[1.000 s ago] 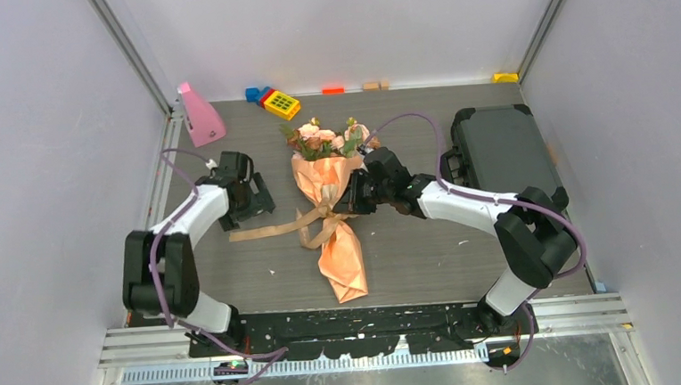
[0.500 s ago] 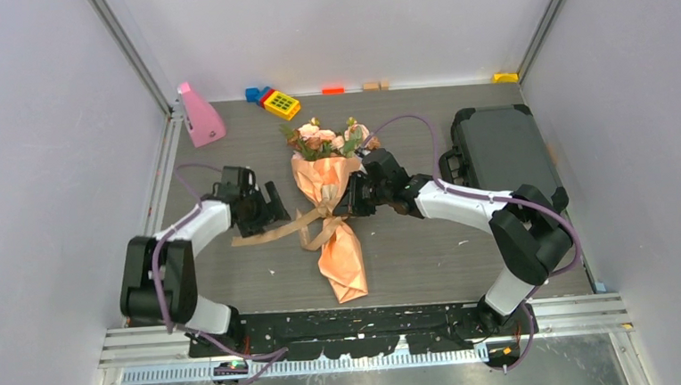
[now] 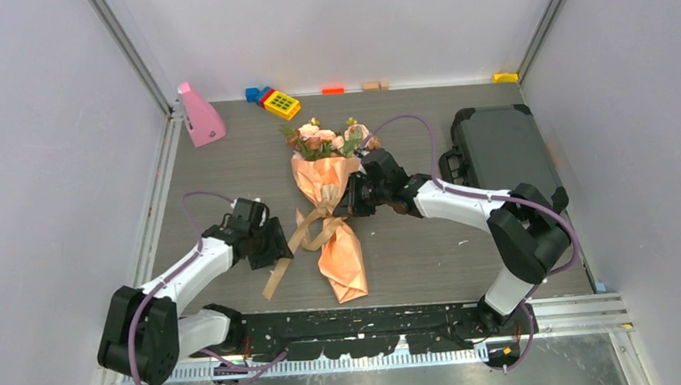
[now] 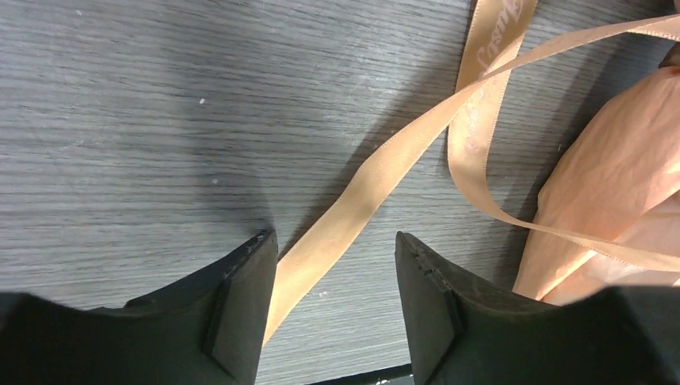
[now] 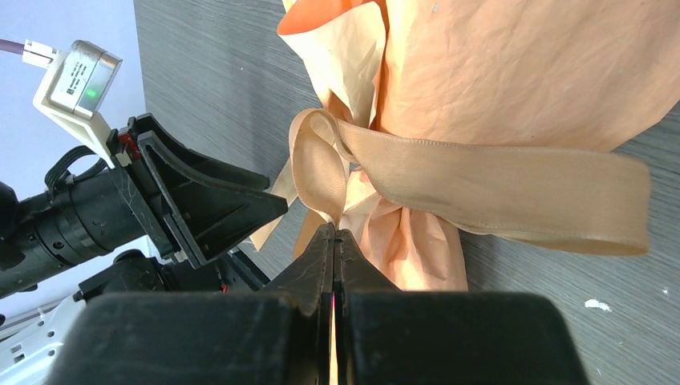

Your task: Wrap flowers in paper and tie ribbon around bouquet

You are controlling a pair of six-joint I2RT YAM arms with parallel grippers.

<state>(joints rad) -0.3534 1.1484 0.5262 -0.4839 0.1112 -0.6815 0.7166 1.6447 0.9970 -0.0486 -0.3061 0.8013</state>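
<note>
The bouquet lies across the middle of the table, its pink flowers toward the far wall and its peach-orange paper cone tapering toward me. The tan ribbon is tied round the cone's waist. My right gripper is shut, its tips pinching the foot of a ribbon loop at the knot. My left gripper hovers low over the table left of the cone, open. A loose ribbon tail runs between its fingers, close to the left one, unclamped.
A pink wedge-shaped object and coloured toy blocks sit at the far left. A black case lies at the right, behind my right arm. A yellow block rests by the back wall. The black front rail lies just below the cone's tip.
My left arm has swung toward the near edge and closer to the cone, its jaws narrowing. The loose ribbon tail now points toward the near edge instead of lying leftward. The right gripper has stayed put.
</note>
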